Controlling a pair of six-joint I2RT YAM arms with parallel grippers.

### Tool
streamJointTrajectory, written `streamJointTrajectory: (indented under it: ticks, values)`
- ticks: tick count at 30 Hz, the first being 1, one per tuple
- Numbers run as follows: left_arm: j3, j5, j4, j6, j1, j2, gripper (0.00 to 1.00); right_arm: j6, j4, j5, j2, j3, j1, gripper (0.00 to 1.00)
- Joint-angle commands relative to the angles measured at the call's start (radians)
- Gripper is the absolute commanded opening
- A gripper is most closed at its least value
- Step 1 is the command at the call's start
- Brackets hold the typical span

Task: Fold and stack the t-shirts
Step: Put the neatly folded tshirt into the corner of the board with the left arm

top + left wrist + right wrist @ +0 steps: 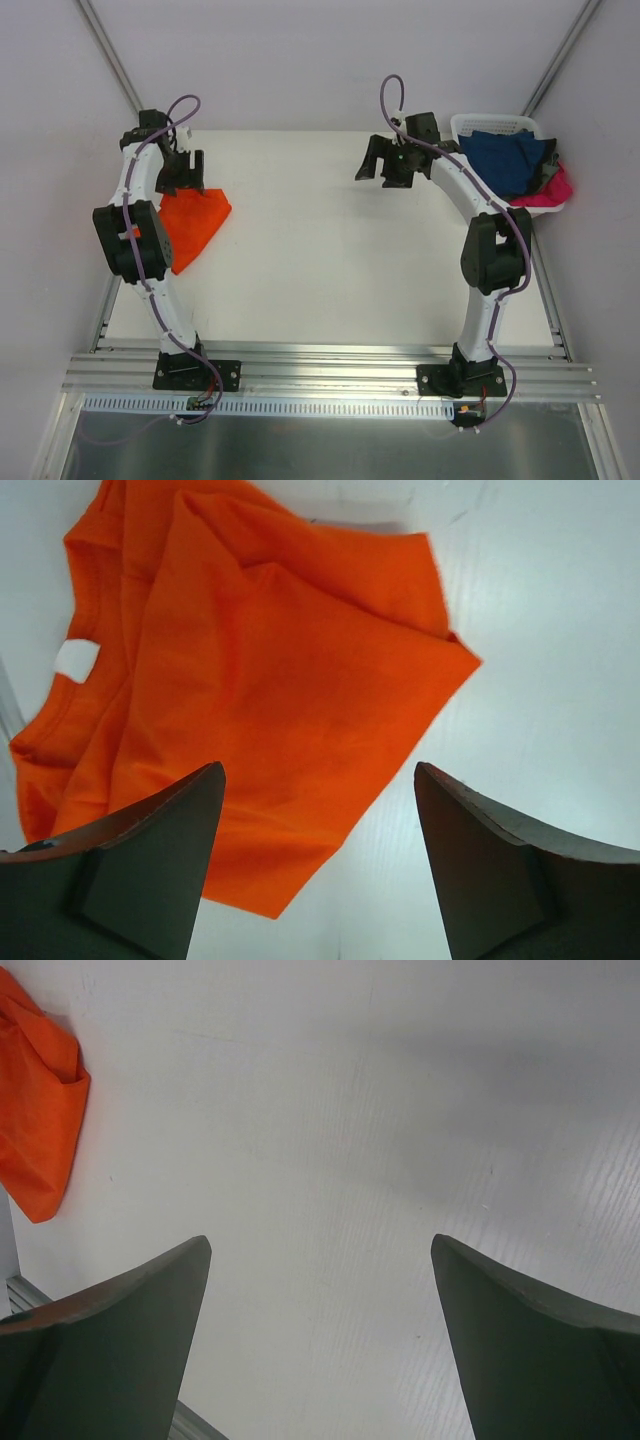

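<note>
I'm holding both sets of jaws wide, empty.
Left gripper (pixel 318 768) is hovering over orange t-shirt (pixel 270 690), far left; right gripper (pixel 320 1242) over table (pixel 330 1110).

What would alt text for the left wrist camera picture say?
A roughly folded bright orange t-shirt lies on a white table, its white label at left. The left hand hangs open above it, holding nothing.

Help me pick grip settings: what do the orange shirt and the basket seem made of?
Orange t-shirt: soft matte cloth, likely a cotton knit; it creases and lies in limp folds. Basket: probably rigid white plastic, judging by its slotted, moulded-looking walls.
</note>
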Motion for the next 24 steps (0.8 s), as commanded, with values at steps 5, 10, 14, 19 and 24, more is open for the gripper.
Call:
streamJointTrajectory:
  ticks: [5,10,14,19,24]
  values:
    - [0.054,-0.164,-0.097,0.125,0.014,0.013,0.77,0.011,0.041,-0.022,-0.079,-0.040,-0.015,0.97]
    - [0.116,-0.207,-0.143,0.173,-0.003,0.082,0.77,0.018,0.041,-0.021,-0.067,-0.029,-0.015,0.97]
    - [0.146,-0.212,-0.180,0.199,-0.008,0.125,0.76,0.025,0.042,-0.016,-0.059,-0.015,-0.014,0.97]
    - [0.178,-0.236,-0.211,0.219,-0.026,0.203,0.78,0.019,0.039,-0.011,-0.059,-0.023,-0.012,0.97]
    - [0.189,-0.229,-0.225,0.200,-0.054,0.269,0.78,0.016,0.038,-0.007,-0.055,-0.023,-0.011,0.97]
